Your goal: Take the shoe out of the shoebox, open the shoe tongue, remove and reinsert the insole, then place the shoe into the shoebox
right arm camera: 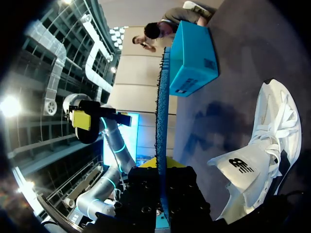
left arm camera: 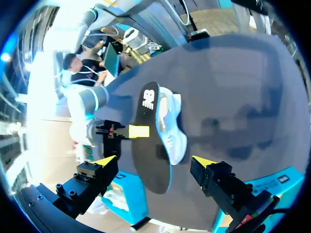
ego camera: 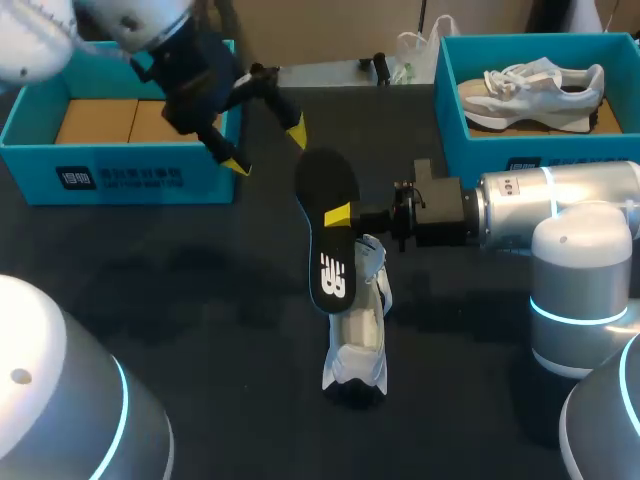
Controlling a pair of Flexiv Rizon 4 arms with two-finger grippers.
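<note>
Black insole [ego camera: 330, 235] hangs pinched at its edge in the right gripper [ego camera: 340, 214], white shoe [ego camera: 360, 340] lying just beneath; the left gripper [ego camera: 266, 150], spread wide and empty, hovers beyond. Unbraced, the shoe may skid as the insole is pressed in.

The insole [ego camera: 322, 245] is showing black with a white logo, its underside blue. The shoe [ego camera: 360, 345] is showing white, a black logo on its tongue. The left box [ego camera: 30, 170] and right box [ego camera: 448, 110] are showing turquoise against the black table [ego camera: 200, 330]. The left gripper [ego camera: 266, 150] and right gripper [ego camera: 338, 216] are showing yellow tips.
</note>
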